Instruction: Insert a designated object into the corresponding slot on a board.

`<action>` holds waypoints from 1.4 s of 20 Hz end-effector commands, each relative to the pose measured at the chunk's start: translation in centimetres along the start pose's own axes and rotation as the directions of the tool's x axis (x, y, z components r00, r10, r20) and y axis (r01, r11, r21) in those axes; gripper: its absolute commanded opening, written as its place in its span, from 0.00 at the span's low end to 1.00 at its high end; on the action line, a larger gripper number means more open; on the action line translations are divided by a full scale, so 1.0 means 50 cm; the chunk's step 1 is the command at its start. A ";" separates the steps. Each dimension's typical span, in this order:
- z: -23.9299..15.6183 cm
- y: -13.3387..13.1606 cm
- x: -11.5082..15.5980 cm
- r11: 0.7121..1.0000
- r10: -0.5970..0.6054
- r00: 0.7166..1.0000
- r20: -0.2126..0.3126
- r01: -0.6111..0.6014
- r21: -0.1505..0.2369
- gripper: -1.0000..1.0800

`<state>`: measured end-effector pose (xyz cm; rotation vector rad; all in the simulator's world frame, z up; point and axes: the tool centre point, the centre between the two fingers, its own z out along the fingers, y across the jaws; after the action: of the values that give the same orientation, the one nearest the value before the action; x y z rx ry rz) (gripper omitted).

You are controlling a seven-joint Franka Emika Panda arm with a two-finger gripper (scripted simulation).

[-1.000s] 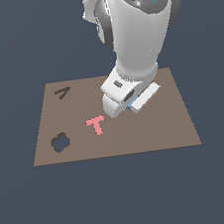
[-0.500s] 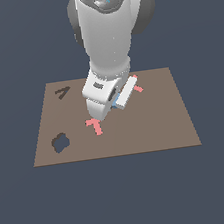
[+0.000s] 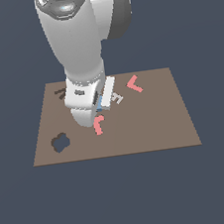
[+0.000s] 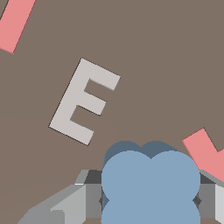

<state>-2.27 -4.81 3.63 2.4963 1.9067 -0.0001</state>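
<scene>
Grey letter E (image 4: 83, 102) on board (image 4: 166, 52)

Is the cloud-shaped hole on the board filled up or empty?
Empty. The dark slot on the board shows nothing inside, and the blue piece sits between the gripper fingers, away from it.

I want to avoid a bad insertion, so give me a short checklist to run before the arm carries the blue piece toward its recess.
1. Light-blue lobed piece between the gripper fingers: ok.
2. Piece lifted off the brown board: ok.
3. Dark lobed slot unobstructed: ok.
4. Piece above the slot: not ok; the slot lies toward the exterior view's left.
5. Lobes matching slot orientation: cannot tell.
6. Pink letter clear of the path: cannot tell.
</scene>
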 end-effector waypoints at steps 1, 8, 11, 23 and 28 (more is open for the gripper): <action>-0.001 0.015 -0.025 0.997 -0.076 0.997 0.000 0.076 -0.001 0.00; -0.003 0.069 -0.087 0.960 -0.280 0.960 0.000 0.280 -0.001 0.00; -0.004 0.096 -0.110 0.931 -0.366 0.931 0.001 0.366 -0.001 0.00; -0.007 0.207 -0.167 0.770 -0.638 0.770 0.001 0.638 0.000 0.00; -0.007 0.241 -0.174 0.711 -0.704 0.711 0.001 0.704 0.000 0.00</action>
<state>6.58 -16.19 3.96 1.6201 2.6909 -0.0016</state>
